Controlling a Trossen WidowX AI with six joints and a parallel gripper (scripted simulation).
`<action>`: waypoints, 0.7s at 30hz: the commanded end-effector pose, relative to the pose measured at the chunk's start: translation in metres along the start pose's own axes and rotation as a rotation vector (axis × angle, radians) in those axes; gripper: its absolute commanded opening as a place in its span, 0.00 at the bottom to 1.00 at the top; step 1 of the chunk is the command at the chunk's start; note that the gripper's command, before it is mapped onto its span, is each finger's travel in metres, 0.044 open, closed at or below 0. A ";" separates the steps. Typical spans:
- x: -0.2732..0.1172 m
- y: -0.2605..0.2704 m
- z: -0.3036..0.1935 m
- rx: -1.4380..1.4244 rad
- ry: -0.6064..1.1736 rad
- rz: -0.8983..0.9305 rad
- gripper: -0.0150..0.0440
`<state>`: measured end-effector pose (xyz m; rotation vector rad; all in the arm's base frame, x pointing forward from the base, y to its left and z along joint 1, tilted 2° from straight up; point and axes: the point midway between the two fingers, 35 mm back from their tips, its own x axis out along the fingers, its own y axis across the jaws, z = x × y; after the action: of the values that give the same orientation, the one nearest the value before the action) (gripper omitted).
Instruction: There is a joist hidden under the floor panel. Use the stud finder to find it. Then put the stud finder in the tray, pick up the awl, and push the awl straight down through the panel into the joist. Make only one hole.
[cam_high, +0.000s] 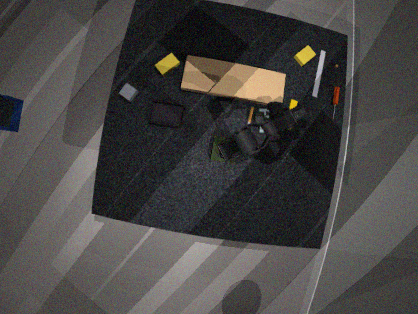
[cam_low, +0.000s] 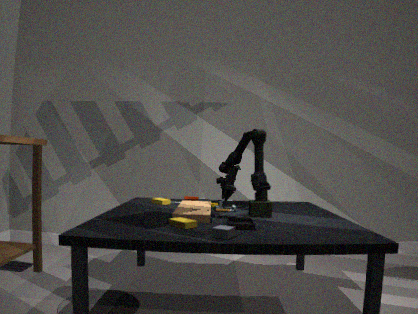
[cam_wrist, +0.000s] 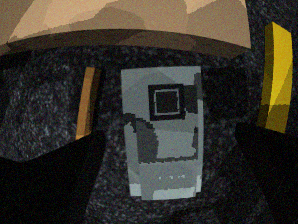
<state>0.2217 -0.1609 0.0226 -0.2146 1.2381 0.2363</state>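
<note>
The grey stud finder (cam_wrist: 167, 172) (cam_high: 263, 111) lies on the table beside the long edge of the tan floor panel (cam_high: 250, 86) (cam_low: 194, 214) (cam_wrist: 150, 20). My gripper (cam_wrist: 172, 133) (cam_low: 226, 200) is open and empty. It hangs above the stud finder, which shows between the two fingers in the wrist view. The arm partly hides it in the top view. An orange handle (cam_wrist: 88, 102) (cam_high: 251, 115) lies just left of it. A red-handled tool (cam_high: 336, 95) with a thin shaft lies at the far right. I cannot tell which is the awl. The dark tray (cam_high: 166, 114) (cam_low: 241, 223) lies left of the arm.
A yellow bar (cam_wrist: 279, 75) (cam_high: 293, 104) lies right of the stud finder. Yellow blocks (cam_high: 167, 64) (cam_high: 305, 55) lie near both ends of the panel. A grey block (cam_high: 128, 92) (cam_low: 224, 231) lies beyond the tray. A pale strip (cam_high: 319, 74) lies at the right.
</note>
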 end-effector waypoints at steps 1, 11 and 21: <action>0.008 0.002 -0.002 0.006 -0.002 0.008 1.00; 0.023 0.003 -0.007 0.006 -0.002 0.008 1.00; 0.032 0.003 -0.010 0.006 -0.002 0.008 0.87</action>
<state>0.2217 -0.1597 -0.0087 -0.2116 1.2402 0.2387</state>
